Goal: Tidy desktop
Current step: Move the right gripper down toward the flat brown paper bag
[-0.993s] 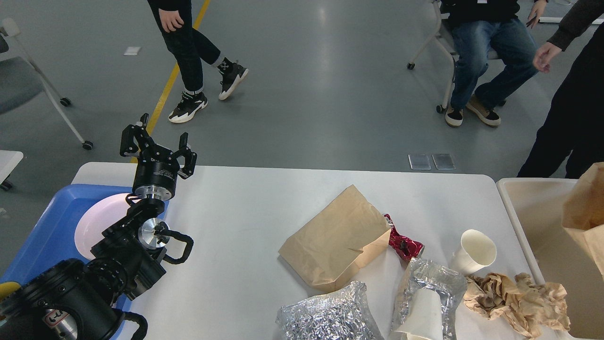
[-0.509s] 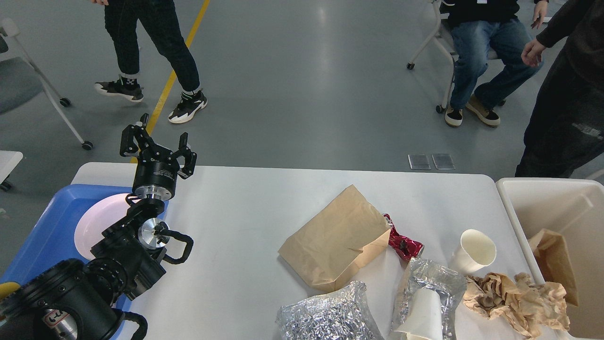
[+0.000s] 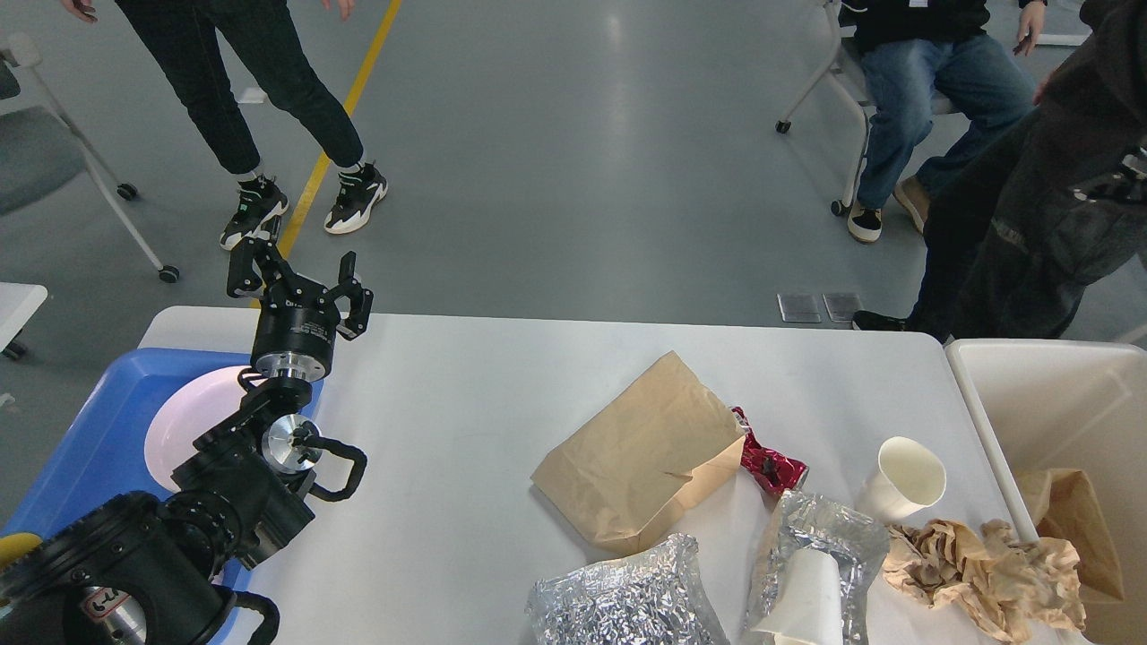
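The white desktop (image 3: 466,421) fills the lower half of the head view. On its right half lie a flat brown paper bag (image 3: 641,452), a crushed red can (image 3: 766,464), an upright white paper cup (image 3: 907,475), two foil wrappers (image 3: 618,605) (image 3: 820,546), a tipped white cup (image 3: 802,600) inside one wrapper and crumpled brown paper (image 3: 981,569). My left gripper (image 3: 300,282) hovers open and empty over the desktop's far left edge, far from the litter. My right gripper is just in view at the right edge.
A blue tray (image 3: 90,448) holding a white plate (image 3: 184,421) sits at the left edge. A cream bin (image 3: 1057,403) with a brown bag (image 3: 1075,528) inside stands at the right. People stand and sit beyond the far edge.
A brown bag dropped from above the bin down into it. The people behind the table moved. My left arm stayed still.
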Available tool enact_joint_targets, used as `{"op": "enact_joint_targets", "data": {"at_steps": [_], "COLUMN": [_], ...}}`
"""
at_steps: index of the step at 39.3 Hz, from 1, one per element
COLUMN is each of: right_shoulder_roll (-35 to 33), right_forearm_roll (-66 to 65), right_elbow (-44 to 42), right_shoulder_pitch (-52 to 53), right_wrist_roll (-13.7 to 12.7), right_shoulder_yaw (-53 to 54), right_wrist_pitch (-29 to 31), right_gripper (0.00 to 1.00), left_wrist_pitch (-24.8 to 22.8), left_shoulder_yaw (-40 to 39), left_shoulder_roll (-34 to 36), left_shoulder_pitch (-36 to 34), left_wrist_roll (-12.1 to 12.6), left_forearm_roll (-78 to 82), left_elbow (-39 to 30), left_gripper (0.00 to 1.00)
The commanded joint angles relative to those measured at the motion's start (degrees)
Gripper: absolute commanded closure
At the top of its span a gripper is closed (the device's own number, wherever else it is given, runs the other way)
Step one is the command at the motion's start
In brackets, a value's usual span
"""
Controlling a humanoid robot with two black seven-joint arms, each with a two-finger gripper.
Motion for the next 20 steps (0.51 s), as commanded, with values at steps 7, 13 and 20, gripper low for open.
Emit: {"op": "enact_joint_targets", "data": {"at_steps": [7, 13, 20], "right_shoulder_roll": [10.6, 20.2, 22.8], "right_forearm_roll": [8.0, 8.1, 7.8], "right_elbow": [3.6, 7.4, 10.8], "right_shoulder_pitch": [9.7, 14.8, 14.9], "right_wrist_roll": [0.5, 0.9, 0.9], "right_shoulder_yaw": [0.8, 1.3, 8.7], "right_wrist_pitch": [13.2, 13.3, 13.1], "right_gripper": [0.0, 0.0, 0.0], "left_wrist_pitch": [0.0, 0.0, 0.0], "left_shoulder_yaw": [0.0, 0.0, 0.0], "left_shoulder_roll": [0.0, 0.0, 0.0], "left_shoulder_pitch": [0.0, 0.0, 0.0], "left_wrist_roll": [0.0, 0.0, -0.1], "left_forearm_roll": [-0.1, -0.1, -0.1], "left_elbow": [0.0, 0.0, 0.0], "left_gripper": [0.03, 0.03, 0.03]}}
